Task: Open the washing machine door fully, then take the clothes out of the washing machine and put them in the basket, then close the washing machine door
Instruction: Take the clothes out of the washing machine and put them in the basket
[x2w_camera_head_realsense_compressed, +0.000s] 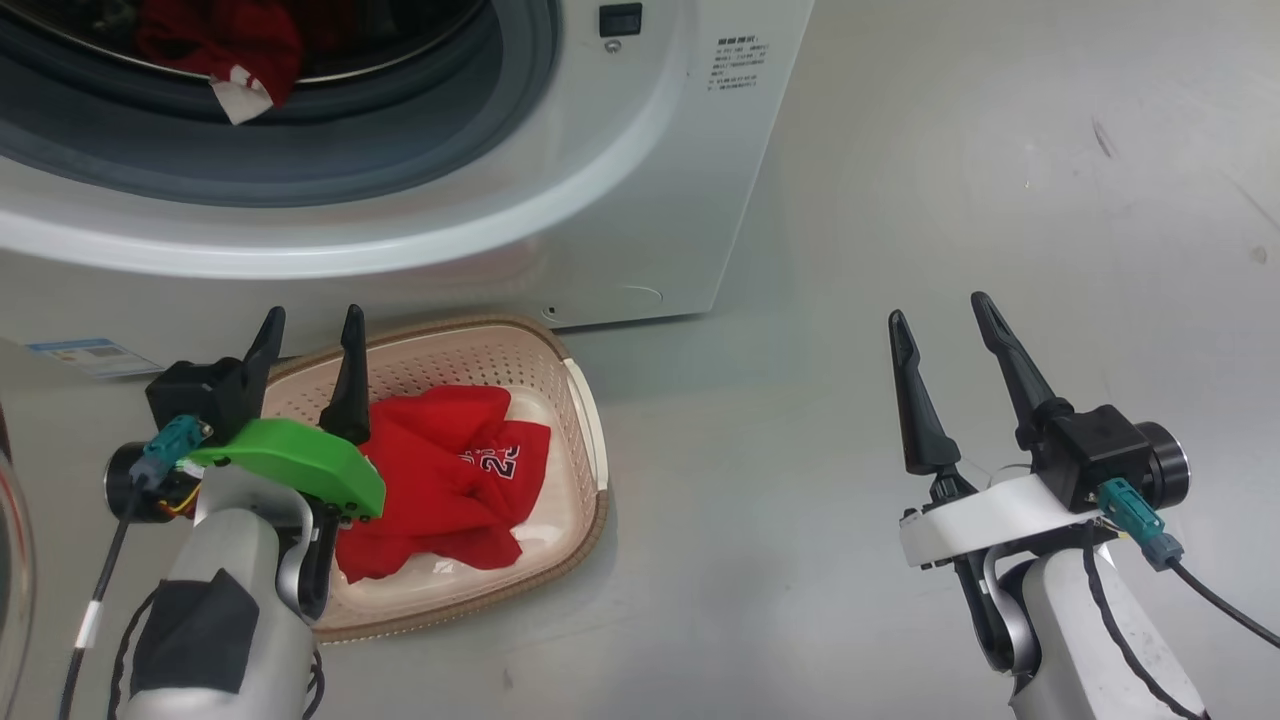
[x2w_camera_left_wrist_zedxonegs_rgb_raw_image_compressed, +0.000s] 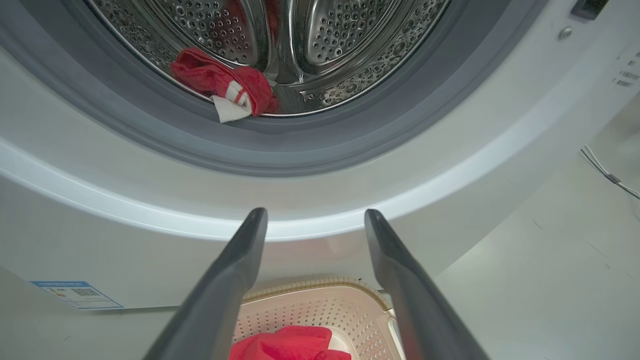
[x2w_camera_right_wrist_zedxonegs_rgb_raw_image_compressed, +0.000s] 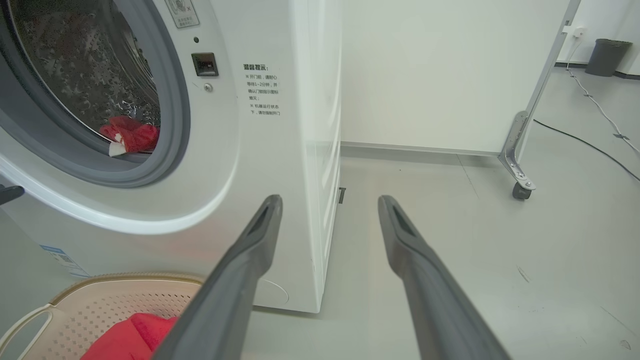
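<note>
The chief risk sits in the drum (x2w_camera_left_wrist_zedxonegs_rgb_raw_image_compressed: 340, 30): a red piece (x2w_camera_head_realsense_compressed: 225, 45) lies at its front lip, with a white tag (x2w_camera_head_realsense_compressed: 240, 98) hanging onto the grey seal (x2w_camera_head_realsense_compressed: 400, 150). A low reach could knock a claw against the washer (x2w_camera_head_realsense_compressed: 650, 150) front, or pinch the seal along with the cloth. A shallow nip on the tag alone could slip and drop the piece on the floor (x2w_camera_head_realsense_compressed: 800, 400), short of the basket (x2w_camera_head_realsense_compressed: 480, 325). Shutting up with it left inside would trap it. The curved glass at the head view's left edge is probably the door (x2w_camera_head_realsense_compressed: 12, 560), swung wide, though too little shows to be sure.

The left claw (x2w_camera_head_realsense_compressed: 312, 312) stands wide and empty over the basket's left side, above the jersey (x2w_camera_head_realsense_compressed: 450, 480) lying in it. The drum piece is well above and ahead of its fingers, beyond the washer's white rim. The right claw (x2w_camera_head_realsense_compressed: 938, 306) is also wide and empty, over bare floor well right of the basket and washer.
</note>
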